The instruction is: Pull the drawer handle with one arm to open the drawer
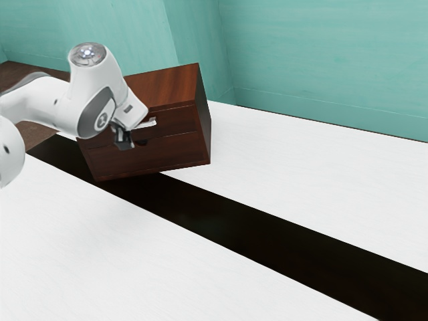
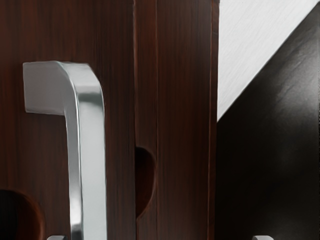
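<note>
A dark wooden cabinet (image 1: 170, 87) stands on the table at the exterior view's upper left, its drawer front (image 1: 175, 122) facing the arm. A silver bar handle (image 1: 150, 122) is mounted on that front. In the wrist view the handle (image 2: 87, 150) is very close, running along the wood grain of the drawer front (image 2: 175, 100). My gripper (image 1: 124, 139) is right at the drawer front by the handle. Two fingertips (image 2: 56, 237) show far apart at the wrist view's lower edge, with the handle between them, nearer one side. The gripper is open.
The white table (image 1: 301, 174) has a wide black stripe (image 1: 267, 241) running diagonally under the cabinet's front. Teal walls (image 1: 321, 47) close off the back. My white arm (image 1: 40, 107) comes in from the exterior view's left.
</note>
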You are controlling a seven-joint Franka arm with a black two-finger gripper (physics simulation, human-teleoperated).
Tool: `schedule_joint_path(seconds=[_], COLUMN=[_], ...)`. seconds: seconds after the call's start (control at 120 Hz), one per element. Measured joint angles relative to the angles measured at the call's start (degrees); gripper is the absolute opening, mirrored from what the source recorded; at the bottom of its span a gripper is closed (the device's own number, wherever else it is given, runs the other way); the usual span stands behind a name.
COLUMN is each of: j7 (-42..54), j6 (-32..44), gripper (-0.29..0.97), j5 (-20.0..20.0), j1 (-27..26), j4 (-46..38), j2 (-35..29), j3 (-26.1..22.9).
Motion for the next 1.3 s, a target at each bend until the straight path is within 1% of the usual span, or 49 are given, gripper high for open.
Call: schedule_joint_path(seconds=[0.275, 0.4, 0.517, 0.55, 0.592, 0.625, 0.742, 0.875, 1.008, 1.217, 1.3], j7=[0.05, 0.08, 0.05, 0.04, 0.06, 0.10, 0.13, 0.06, 0.05, 0.27, 0.32], j6=[1.78, 2.11, 2.30, 2.34, 2.35, 2.34, 2.42, 2.54, 2.59, 2.45, 2.43], gripper=[0.45, 0.54, 0.53, 0.58, 0.66, 0.70, 0.69, 0.71, 0.78, 0.80, 0.73], j5=[-1.38, -2.02, -2.68, -2.71, -2.74, -2.73, -2.55, -3.26, -4.22, -5.91, -6.01], j1=[0.04, 0.02, 0.02, 0.02, 0.01, 0.00, 0.08, 0.32, 0.28, 0.76, 0.60], j4=[1.76, 2.94, 2.71, 2.20, 1.51, 0.90, -2.05, -4.83, -9.11, -13.48, -15.24], j2=[2.13, 3.97, 4.50, 4.35, 4.00, 3.55, 1.04, -0.93, -4.10, -7.77, -9.59], j3=[-0.72, -0.97, -1.38, -1.45, -1.51, -1.55, -1.62, -1.63, -1.83, -3.94, -4.16])
